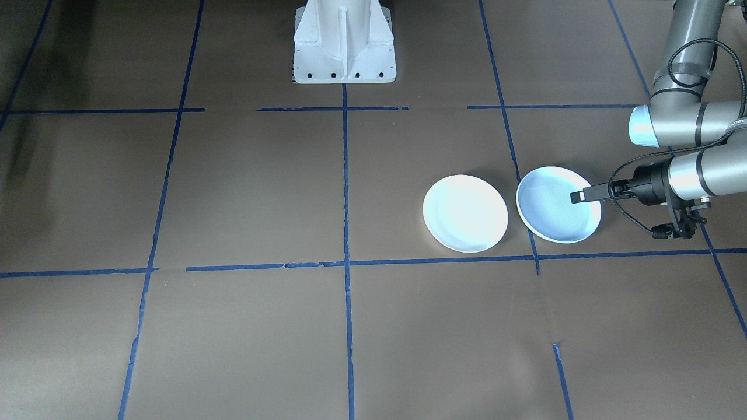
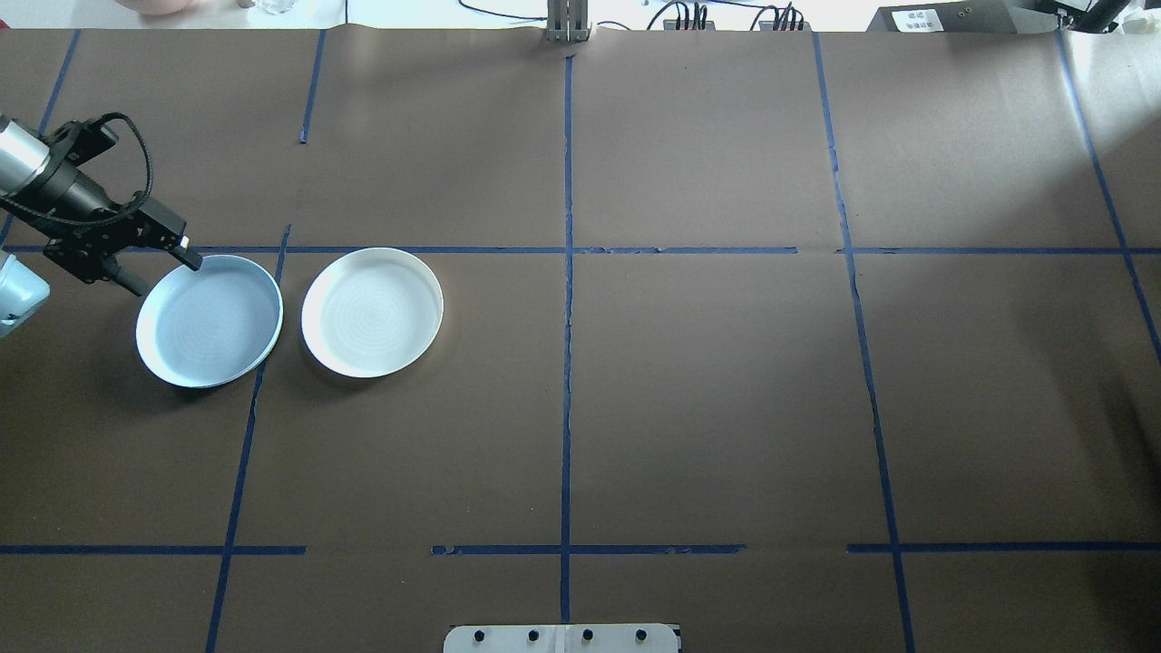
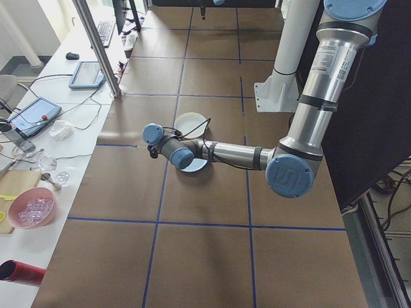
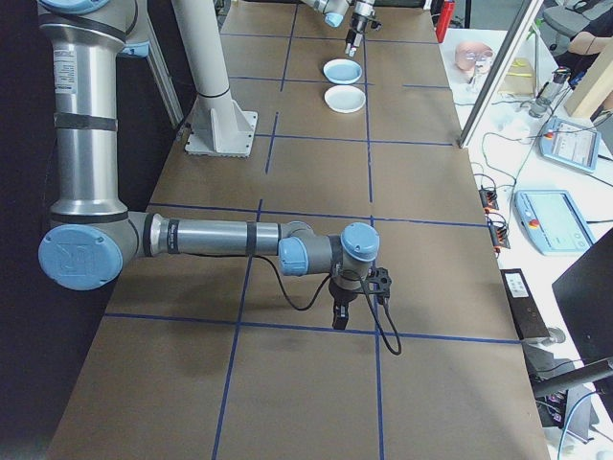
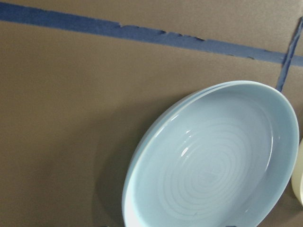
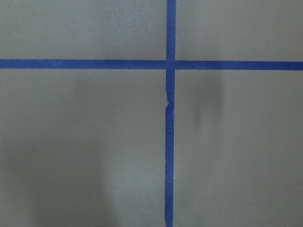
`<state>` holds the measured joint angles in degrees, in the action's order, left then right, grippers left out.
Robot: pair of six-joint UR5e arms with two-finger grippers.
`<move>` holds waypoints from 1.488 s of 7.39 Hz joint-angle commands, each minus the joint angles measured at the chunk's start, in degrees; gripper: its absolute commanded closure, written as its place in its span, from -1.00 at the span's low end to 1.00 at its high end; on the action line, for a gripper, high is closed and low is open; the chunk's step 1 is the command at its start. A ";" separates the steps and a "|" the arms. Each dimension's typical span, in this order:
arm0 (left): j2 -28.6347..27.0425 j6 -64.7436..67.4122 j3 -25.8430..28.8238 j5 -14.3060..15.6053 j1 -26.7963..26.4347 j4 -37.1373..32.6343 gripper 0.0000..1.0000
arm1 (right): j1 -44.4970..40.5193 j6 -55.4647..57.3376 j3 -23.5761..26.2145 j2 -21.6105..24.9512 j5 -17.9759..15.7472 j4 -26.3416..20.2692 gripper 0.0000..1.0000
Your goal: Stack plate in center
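Overhead view: brown paper (image 2: 707, 390) covers the table, marked into squares by blue tape (image 2: 567, 363). The white base plate (image 2: 562, 638) of the robot's mount is cut off at the near edge. In the left half, the blue plate (image 2: 209, 322) and the white plate (image 2: 372, 311) lie side by side, just apart, well left of the centre line. The left gripper (image 2: 186, 254) has its tip at the blue plate's far rim; the fingers are spread apart, one over that rim and one outside it. Beyond the far edge, cables and boxes are only partly visible.

Right-side view: the right gripper (image 4: 340, 316) points down over a tape crossing, away from both plates; its finger state cannot be told. A bench (image 4: 536, 182) with tablets runs alongside.
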<state>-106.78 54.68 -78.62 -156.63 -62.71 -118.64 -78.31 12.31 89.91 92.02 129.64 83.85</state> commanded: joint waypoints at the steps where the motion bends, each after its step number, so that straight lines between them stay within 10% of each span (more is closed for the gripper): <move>1: -5.43 20.68 -4.50 8.48 7.72 0.17 -1.00 | 0.00 0.00 0.00 0.00 0.00 0.00 -1.00; 6: -7.48 26.00 -5.67 20.89 16.20 0.34 -0.99 | 0.00 0.00 0.09 0.00 0.00 0.00 -1.00; 11: -6.60 26.18 -12.52 23.03 18.58 13.78 -0.99 | 0.00 0.00 0.00 0.00 0.00 0.00 -1.00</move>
<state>-113.50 80.85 -89.85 -134.58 -44.61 -107.97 -78.31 12.30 89.91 92.02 129.64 83.85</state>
